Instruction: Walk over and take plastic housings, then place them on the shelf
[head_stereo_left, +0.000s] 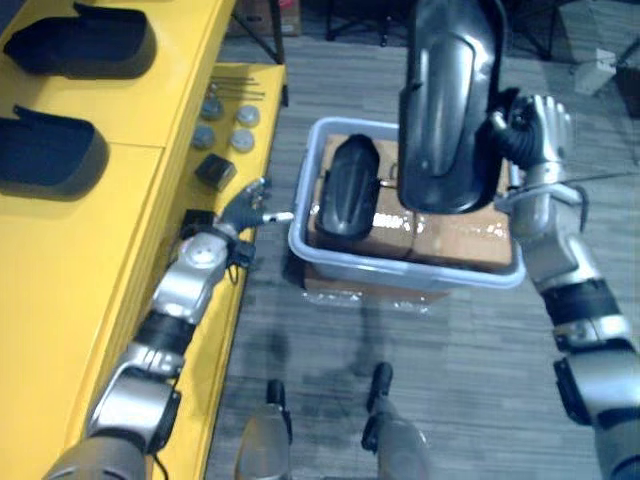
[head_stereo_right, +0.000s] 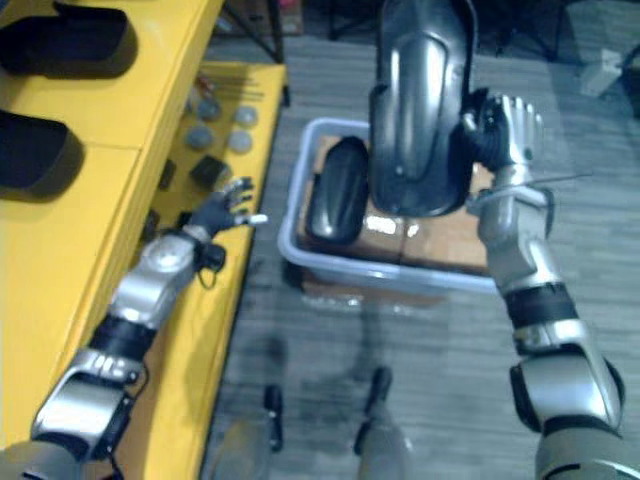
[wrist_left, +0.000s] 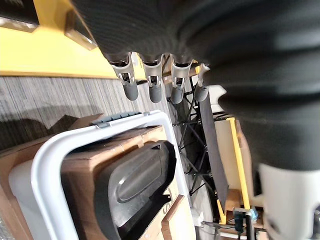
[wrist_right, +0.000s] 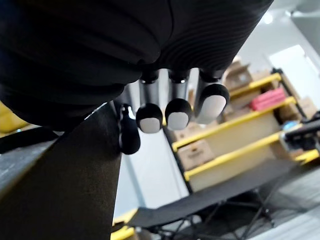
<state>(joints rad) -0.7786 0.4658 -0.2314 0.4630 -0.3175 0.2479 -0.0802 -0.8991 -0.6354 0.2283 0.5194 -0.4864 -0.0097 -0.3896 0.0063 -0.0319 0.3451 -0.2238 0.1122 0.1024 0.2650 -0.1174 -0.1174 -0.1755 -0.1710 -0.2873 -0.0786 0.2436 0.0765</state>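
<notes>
My right hand (head_stereo_left: 535, 130) holds a large dark plastic housing (head_stereo_left: 445, 100) upright, high above the pale blue bin (head_stereo_left: 400, 268); its fingers (wrist_right: 177, 112) curl round the housing's edge (wrist_right: 65, 180). A second dark housing (head_stereo_left: 348, 185) lies inside the bin on cardboard boxes (head_stereo_left: 460, 235), also seen as the housing (wrist_left: 135, 187) in the left wrist view. My left hand (head_stereo_left: 248, 208) hangs open between the yellow shelf (head_stereo_left: 150, 200) and the bin's left rim, fingers (wrist_left: 150, 87) straight, holding nothing. Two more dark housings (head_stereo_left: 85, 40) rest on the shelf's upper level.
The yellow shelf's lower ledge carries round grey parts (head_stereo_left: 225, 125) and a small black block (head_stereo_left: 215, 170). Grey wood-plank floor (head_stereo_left: 440, 380) lies in front of the bin. Black stand legs (head_stereo_left: 260, 30) show at the back.
</notes>
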